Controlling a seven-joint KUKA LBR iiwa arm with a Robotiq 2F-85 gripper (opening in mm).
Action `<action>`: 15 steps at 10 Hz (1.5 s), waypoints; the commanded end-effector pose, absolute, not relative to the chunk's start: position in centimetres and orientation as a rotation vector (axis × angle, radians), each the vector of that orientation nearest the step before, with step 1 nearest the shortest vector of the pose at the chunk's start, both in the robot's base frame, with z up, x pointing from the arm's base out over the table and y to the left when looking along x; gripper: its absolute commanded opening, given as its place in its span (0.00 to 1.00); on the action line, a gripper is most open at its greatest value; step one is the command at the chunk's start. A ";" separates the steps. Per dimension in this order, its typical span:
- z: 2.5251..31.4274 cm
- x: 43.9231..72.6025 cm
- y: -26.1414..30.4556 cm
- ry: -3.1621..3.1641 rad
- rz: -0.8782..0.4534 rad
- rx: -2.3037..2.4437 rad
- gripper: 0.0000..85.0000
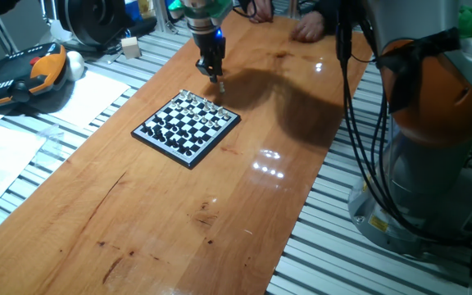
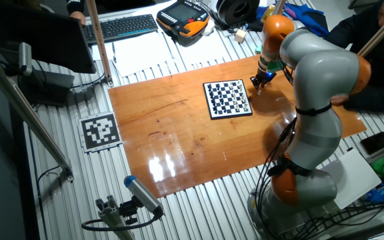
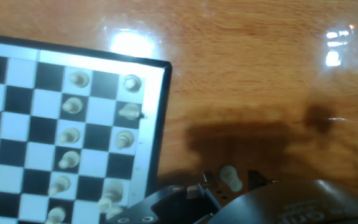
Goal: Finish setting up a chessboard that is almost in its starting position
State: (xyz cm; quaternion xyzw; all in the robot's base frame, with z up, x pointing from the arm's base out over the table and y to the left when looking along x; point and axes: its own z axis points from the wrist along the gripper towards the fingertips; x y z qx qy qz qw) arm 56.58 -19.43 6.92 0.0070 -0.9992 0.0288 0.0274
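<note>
The chessboard (image 1: 187, 127) is a small square board with a black rim, lying on the wooden table (image 1: 138, 221). Black and white pieces stand in rows on it. It also shows in the other fixed view (image 2: 227, 99) and in the hand view (image 3: 157, 124), where white pieces (image 3: 72, 106) stand in two columns near the rim. My gripper (image 1: 217, 80) hovers just beyond the board's far corner, off the board and over the wood. It is part open, with a small white chess piece (image 3: 230, 177) on the wood below its fingertips. The gripper also shows in the other fixed view (image 2: 259, 80).
An orange-and-black teach pendant (image 1: 23, 74) and papers (image 1: 97, 94) lie left of the table. A person's hand (image 1: 310, 29) rests at the table's far end. My arm's base (image 1: 433, 123) and cables (image 1: 359, 139) stand on the right. A keyboard (image 2: 119, 27) and a printed marker (image 2: 100, 130) are beside the table.
</note>
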 end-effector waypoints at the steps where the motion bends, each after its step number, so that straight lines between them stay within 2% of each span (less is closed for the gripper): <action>1: 6.6 56.6 -19.5 -3.087 0.082 0.025 0.40; 9: 5.5 56.1 -20.3 -3.092 0.058 0.044 0.40; 10: 5.4 56.0 -20.3 -3.088 0.053 0.063 0.20; 13: 5.3 56.0 -20.4 -3.087 0.034 0.069 0.20; 14: 5.3 56.0 -20.3 -3.088 0.027 0.078 0.00; 15: 5.4 56.0 -20.2 -3.085 0.012 0.090 0.00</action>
